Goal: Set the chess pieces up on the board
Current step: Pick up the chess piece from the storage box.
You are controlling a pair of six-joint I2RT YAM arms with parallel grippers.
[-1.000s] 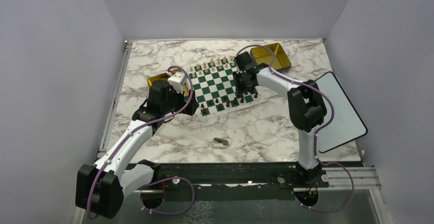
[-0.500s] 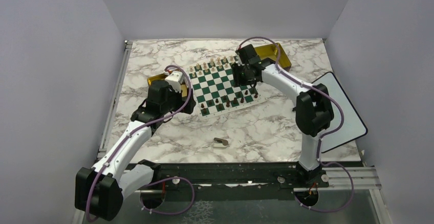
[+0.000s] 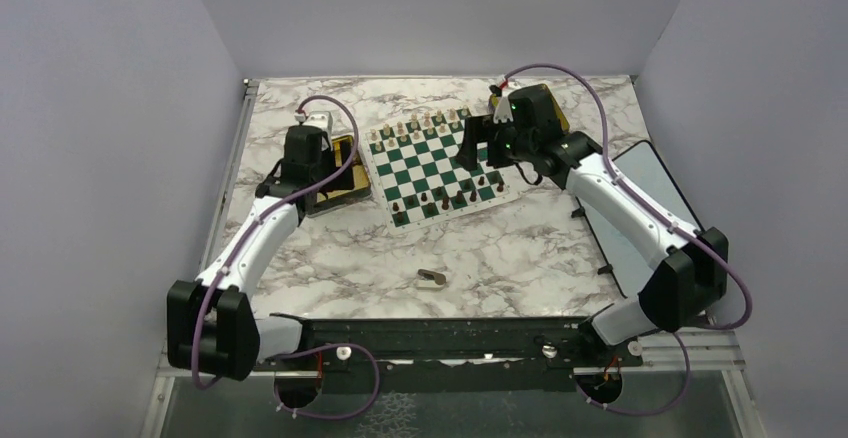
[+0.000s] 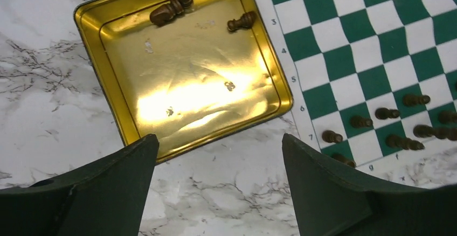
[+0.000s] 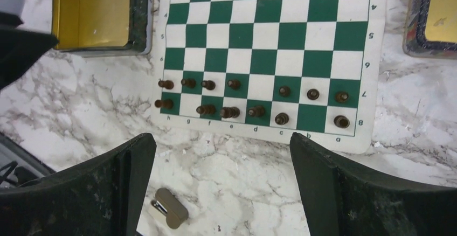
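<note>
- While the left wrist view is being read from its left side, the left gripper (image 4: pixel 218 139) is being held wide open with nothing between its fingers (image 4: pixel 124 171), and these are being seen in the lower corners of the frame.
- A gold tin (image 4: pixel 89 36) is being shown in the upper left of that view, resting on the marble table (image 4: pixel 43 101).
- Three of the chess pieces (image 4: pixel 167 12) are being shown on their sides inside the tin, along its upper edge.
- The board (image 3: pixel 432 163) is being shown flat on the marble in the middle of the top view, just right of the tin.
- More dark chess pieces are being shown on the board, in the two rows along its lower edge in the right wrist view.
- Pale pieces (image 3: pixel 410 128) are being shown lined along the board's upper edge in the top view.
- A small grey-brown object (image 5: pixel 170 208) is being seen on the marble below the board, well apart from it.
- The right gripper (image 5: pixel 221 136) is being held fully apart, gripping nothing, and is being seen over the board's right edge in the top view.
- A second gold tin (image 5: pixel 436 15) is being shown at the upper right of the right wrist view, just beside the board.
</note>
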